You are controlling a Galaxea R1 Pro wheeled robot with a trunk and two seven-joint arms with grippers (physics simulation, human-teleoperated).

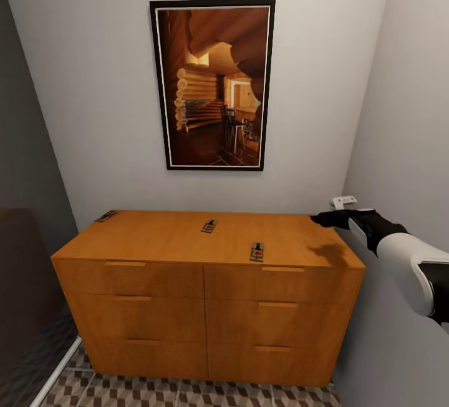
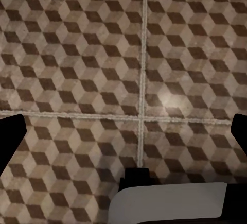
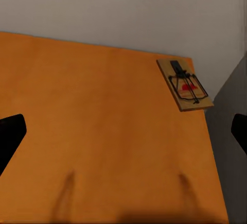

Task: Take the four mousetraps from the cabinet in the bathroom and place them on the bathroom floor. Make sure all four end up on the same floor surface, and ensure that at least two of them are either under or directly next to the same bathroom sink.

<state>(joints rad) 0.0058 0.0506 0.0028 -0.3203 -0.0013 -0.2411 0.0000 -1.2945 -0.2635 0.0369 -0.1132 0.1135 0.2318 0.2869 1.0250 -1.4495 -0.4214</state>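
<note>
The cabinet (image 1: 162,241) stands against the back wall, all its drawers closed. Four mousetraps lie on its top: one at the back left corner (image 1: 106,215), one mid-top (image 1: 209,226), one near the front edge (image 1: 257,251), one at the back right corner. My right gripper (image 1: 321,218) hovers over the right end of the top, pointing left. In the right wrist view the right gripper (image 3: 123,136) is open and empty above the cabinet top (image 3: 92,121), with a mousetrap (image 3: 185,85) lying ahead at a corner of the top. My left gripper (image 2: 123,131) hangs open and empty above the bathroom floor (image 2: 77,54).
A framed picture (image 1: 212,85) hangs on the wall above the cabinet. The right wall (image 1: 405,145) runs close beside my right arm. A dark panel (image 1: 25,282) stands to the cabinet's left. A strip of patterned floor (image 1: 187,393) shows below the cabinet.
</note>
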